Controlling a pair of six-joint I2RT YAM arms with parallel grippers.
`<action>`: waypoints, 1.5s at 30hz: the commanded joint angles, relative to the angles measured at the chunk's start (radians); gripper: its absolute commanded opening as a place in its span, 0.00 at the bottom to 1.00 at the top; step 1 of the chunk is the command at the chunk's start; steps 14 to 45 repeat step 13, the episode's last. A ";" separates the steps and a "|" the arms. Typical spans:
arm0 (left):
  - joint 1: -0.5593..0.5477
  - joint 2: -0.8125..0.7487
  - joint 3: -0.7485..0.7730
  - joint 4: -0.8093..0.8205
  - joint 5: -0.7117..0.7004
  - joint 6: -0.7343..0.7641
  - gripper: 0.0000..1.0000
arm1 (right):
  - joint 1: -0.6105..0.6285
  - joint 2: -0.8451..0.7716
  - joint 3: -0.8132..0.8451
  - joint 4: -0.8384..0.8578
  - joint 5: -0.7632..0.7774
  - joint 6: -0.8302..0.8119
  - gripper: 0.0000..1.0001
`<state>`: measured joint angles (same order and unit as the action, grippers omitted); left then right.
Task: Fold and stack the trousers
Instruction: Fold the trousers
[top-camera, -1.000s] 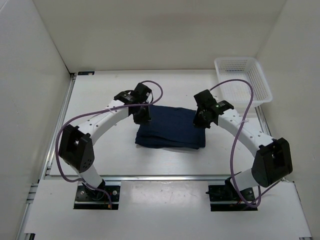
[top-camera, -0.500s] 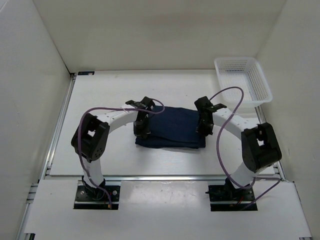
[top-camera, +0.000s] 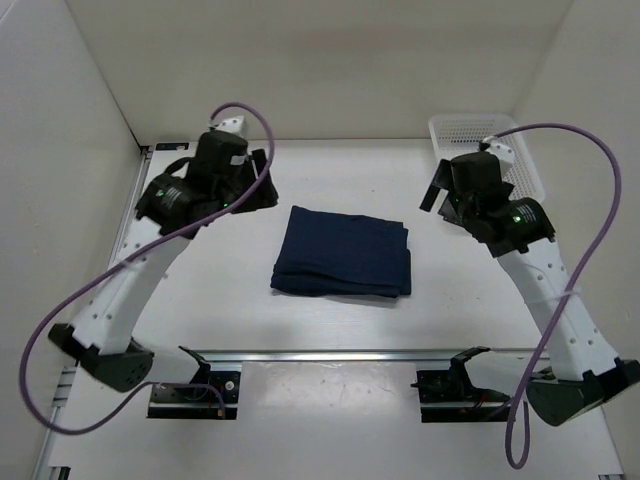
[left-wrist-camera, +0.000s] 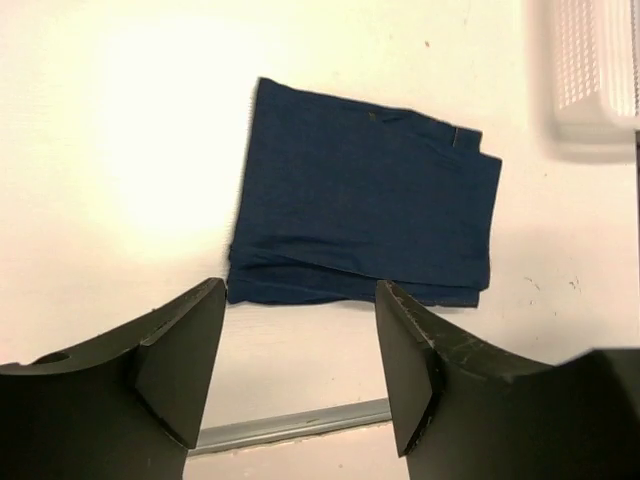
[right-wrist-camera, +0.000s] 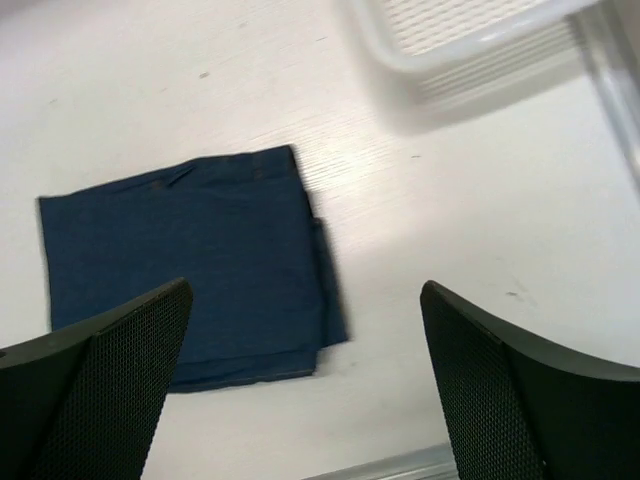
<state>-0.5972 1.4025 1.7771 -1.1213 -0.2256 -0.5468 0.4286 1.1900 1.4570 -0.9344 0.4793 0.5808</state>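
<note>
The trousers lie folded into a flat dark navy rectangle in the middle of the table, with layered edges along their near side. They also show in the left wrist view and the right wrist view. My left gripper hangs raised to the far left of them, open and holding nothing. My right gripper is raised to their far right, wide open and empty. Neither gripper touches the cloth.
A white mesh basket stands at the back right corner, just behind the right wrist, and shows in both wrist views. A metal rail runs along the table's near edge. White walls enclose the table.
Both arms have lifted away from the trousers' left and right edges and swung up and outward. Both grippers went from shut to open, leaving the folded trousers lying on the table.
</note>
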 joint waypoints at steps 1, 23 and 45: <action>0.022 -0.100 0.005 -0.087 -0.096 -0.001 0.73 | -0.005 -0.009 0.023 -0.153 0.182 -0.022 1.00; 0.097 -0.398 -0.081 -0.074 -0.378 -0.099 0.94 | -0.005 -0.201 -0.018 -0.231 0.300 0.082 1.00; 0.097 -0.398 -0.081 -0.074 -0.378 -0.099 0.94 | -0.005 -0.201 -0.018 -0.231 0.300 0.082 1.00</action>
